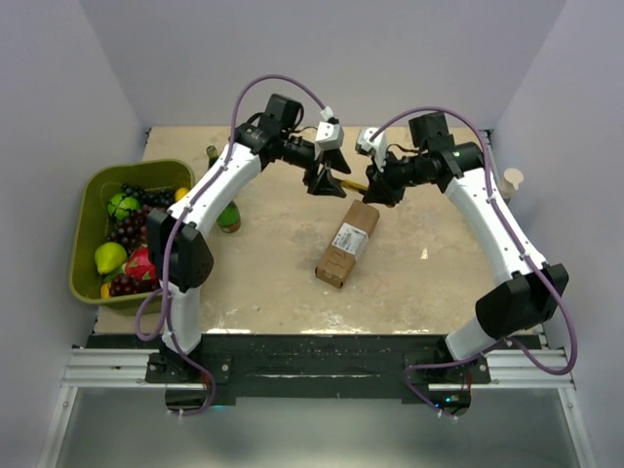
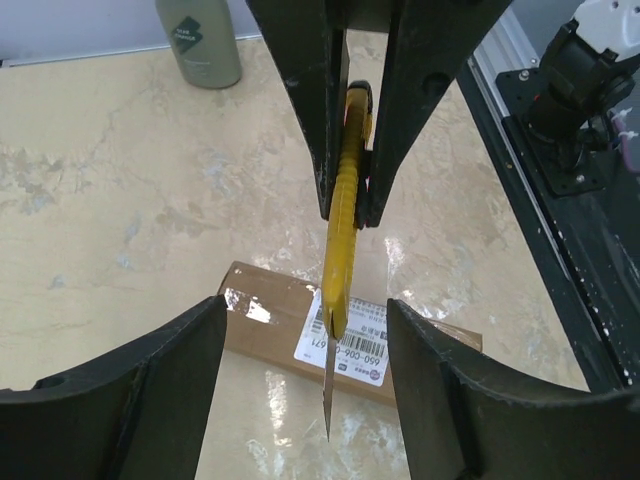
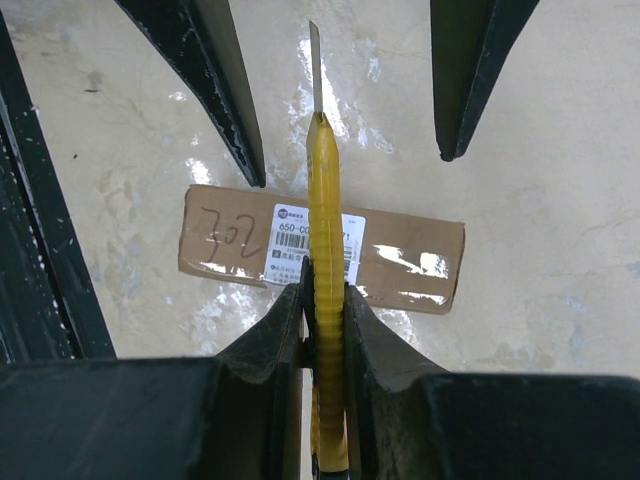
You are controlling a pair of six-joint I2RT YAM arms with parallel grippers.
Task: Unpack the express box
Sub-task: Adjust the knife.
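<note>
The express box (image 1: 348, 244), a brown carton with a white label, lies flat mid-table; it also shows below the jaws as the express box (image 2: 262, 318) and the express box (image 3: 420, 258). My right gripper (image 1: 378, 187) is shut on the handle of a yellow utility knife (image 3: 325, 200) and holds it in the air above the box, blade out. The blade tip points between the fingers of my left gripper (image 2: 305, 305), which stands open around the knife (image 2: 345, 230) without touching it. In the right wrist view the left gripper's fingers (image 3: 225, 90) flank the blade.
A green bin (image 1: 88, 210) full of fruit sits at the left edge. A green bottle (image 1: 228, 216) stands beside it, and a grey-green bottle (image 2: 200, 40) shows at the right wall.
</note>
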